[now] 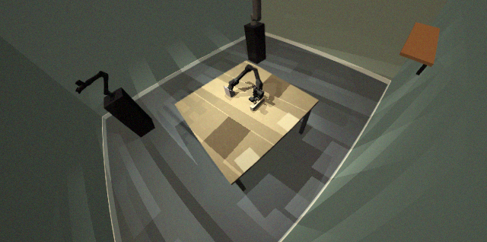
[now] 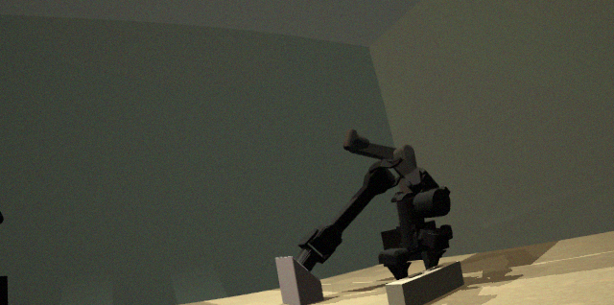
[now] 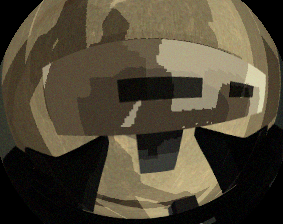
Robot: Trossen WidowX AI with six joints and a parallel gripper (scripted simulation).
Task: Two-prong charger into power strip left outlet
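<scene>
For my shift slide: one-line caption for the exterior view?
Arm bent over the table, open pincer empty just above the power strip.

Power strip (image 2: pixel 424 285) on table (image 1: pixel 228 147), under hand (image 2: pixel 402 267).
</scene>
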